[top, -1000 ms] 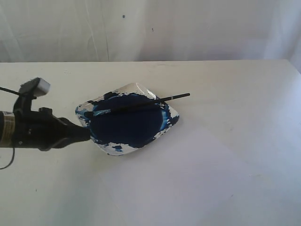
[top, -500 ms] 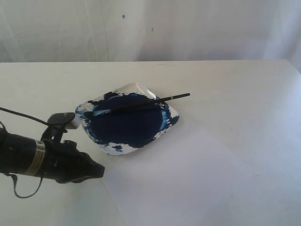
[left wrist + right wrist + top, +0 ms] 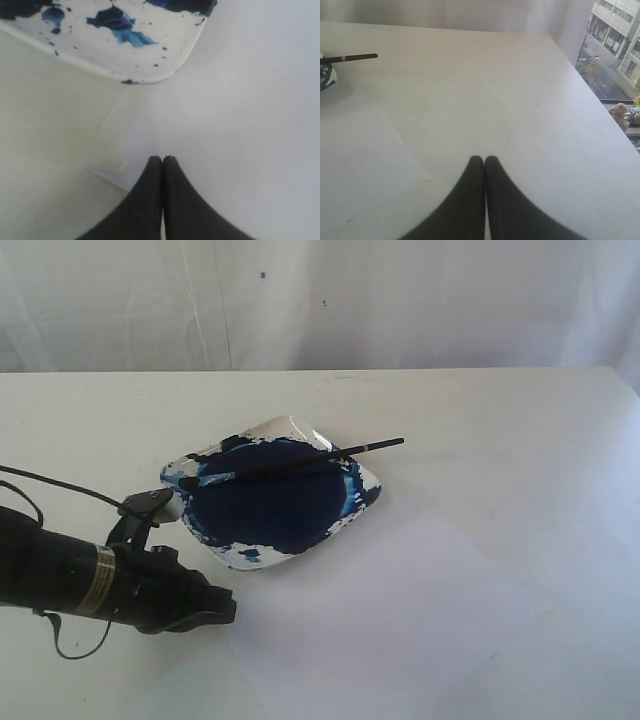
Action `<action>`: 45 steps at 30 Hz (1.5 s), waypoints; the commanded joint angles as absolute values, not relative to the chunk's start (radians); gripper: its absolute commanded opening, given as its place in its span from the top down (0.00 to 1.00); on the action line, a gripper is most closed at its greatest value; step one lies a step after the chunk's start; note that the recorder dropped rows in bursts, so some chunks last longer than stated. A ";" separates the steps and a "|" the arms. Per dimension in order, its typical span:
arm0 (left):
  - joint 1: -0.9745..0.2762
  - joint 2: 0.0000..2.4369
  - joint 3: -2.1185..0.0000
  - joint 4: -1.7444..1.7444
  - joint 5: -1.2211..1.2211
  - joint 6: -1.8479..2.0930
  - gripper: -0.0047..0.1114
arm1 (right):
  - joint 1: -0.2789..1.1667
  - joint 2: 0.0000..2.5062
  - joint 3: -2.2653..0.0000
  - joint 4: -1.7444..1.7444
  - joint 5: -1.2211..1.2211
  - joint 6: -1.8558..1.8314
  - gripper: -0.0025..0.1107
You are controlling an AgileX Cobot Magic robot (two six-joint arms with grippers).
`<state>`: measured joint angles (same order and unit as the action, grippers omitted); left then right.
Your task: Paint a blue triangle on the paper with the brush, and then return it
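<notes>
No lettering can be read anywhere; the tan band (image 3: 97, 580) is too blurred to tell.

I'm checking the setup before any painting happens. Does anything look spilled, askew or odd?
Only a minor mess: blue paint is splashed over the dish's white rim, but none shows on the table. The brush lies across the dish, its handle end overhanging the rim. The paper lies flat, with no triangle on it.
</notes>
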<state>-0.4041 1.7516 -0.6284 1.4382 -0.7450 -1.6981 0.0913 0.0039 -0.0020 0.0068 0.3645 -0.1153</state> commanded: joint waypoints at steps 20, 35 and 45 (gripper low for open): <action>-0.407 1.810 -0.651 1.404 -0.792 -1.626 0.96 | 0.088 0.000 0.000 0.007 0.354 -0.116 0.98; -0.407 1.810 -0.651 1.397 -0.792 -1.589 0.96 | 0.088 0.000 0.000 0.007 0.354 -0.116 0.98; -0.407 1.810 -0.651 1.397 -0.792 -1.589 0.96 | 0.088 0.000 0.000 0.007 0.354 -0.116 0.98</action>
